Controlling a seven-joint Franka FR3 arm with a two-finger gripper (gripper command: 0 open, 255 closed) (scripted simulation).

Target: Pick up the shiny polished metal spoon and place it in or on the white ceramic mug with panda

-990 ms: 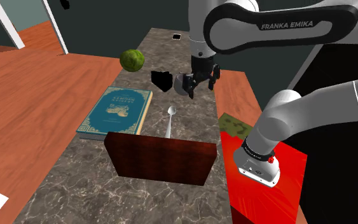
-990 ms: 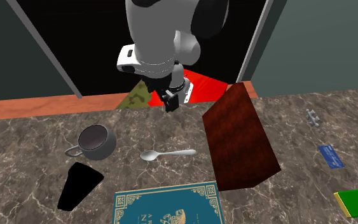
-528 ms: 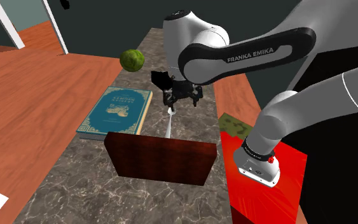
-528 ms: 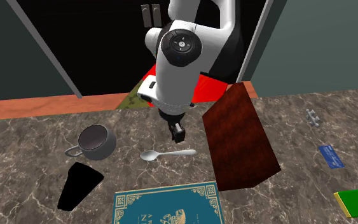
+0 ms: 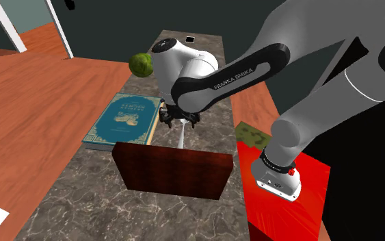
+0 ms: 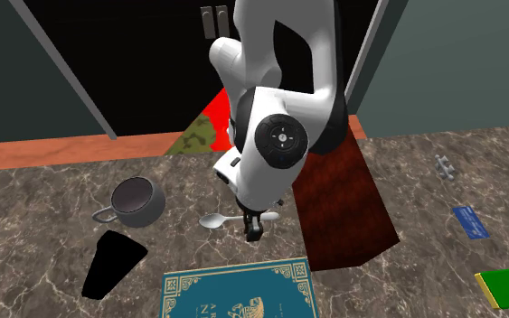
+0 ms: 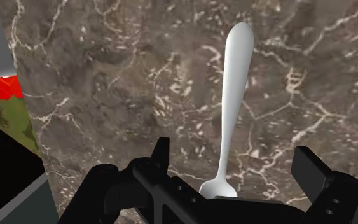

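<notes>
Nearest, brown box (image 5: 174, 170) across counter (image 5: 81, 205), marble strips at both ends. Beyond, spoon (image 7: 236, 89) flat on bare marble between spread fingers of gripper (image 7: 231, 151), untouched. Book (image 5: 126, 120) at shoulder view's left counter edge. Mug (image 6: 137, 201) upright past spoon's bowl. Ball (image 5: 141, 64) farthest.

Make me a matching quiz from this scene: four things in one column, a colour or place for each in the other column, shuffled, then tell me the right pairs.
Things:
1. spoon
2. mug
3. book
4. round fruit

Descriptions:
A. teal cover with an ornate border
B. green, at the far end of the marble top in the shoulder view
C. pale, lying flat on the marble under the hand
D. grey, standing upright

Pairs: 1-C, 2-D, 3-A, 4-B
</notes>
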